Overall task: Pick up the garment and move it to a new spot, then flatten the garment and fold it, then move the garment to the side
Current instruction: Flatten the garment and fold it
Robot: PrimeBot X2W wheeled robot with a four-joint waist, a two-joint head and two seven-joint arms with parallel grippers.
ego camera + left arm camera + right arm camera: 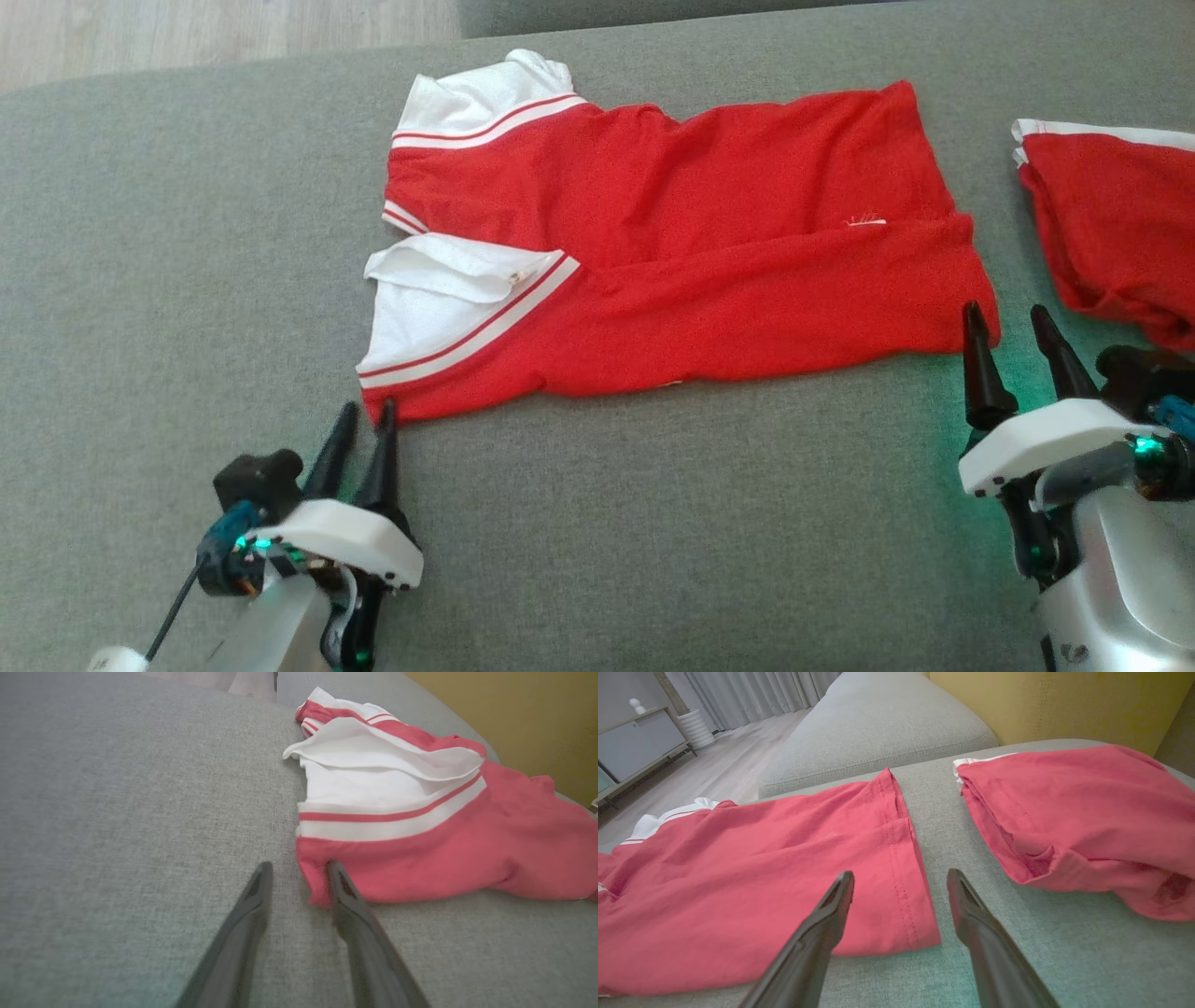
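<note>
The garment [672,252] is a red shirt with white, red-striped sleeves, lying partly folded on the grey cushion [653,523]. Its sleeves are at the left and its hem at the right. My left gripper [369,411] sits at the shirt's near left corner with its fingers apart. In the left wrist view one finger of this gripper [300,868] lies against the red corner [373,877]. My right gripper [1005,313] is open at the near hem corner. In the right wrist view that corner of the garment [896,896] lies between and below the fingers of the right gripper [900,875]. Neither gripper holds anything.
A second red garment [1111,224], folded, lies at the right edge of the cushion, close to my right gripper. A further grey cushion [878,728] and a yellow backrest [1064,700] stand behind. Wooden floor [187,37] lies past the far left edge.
</note>
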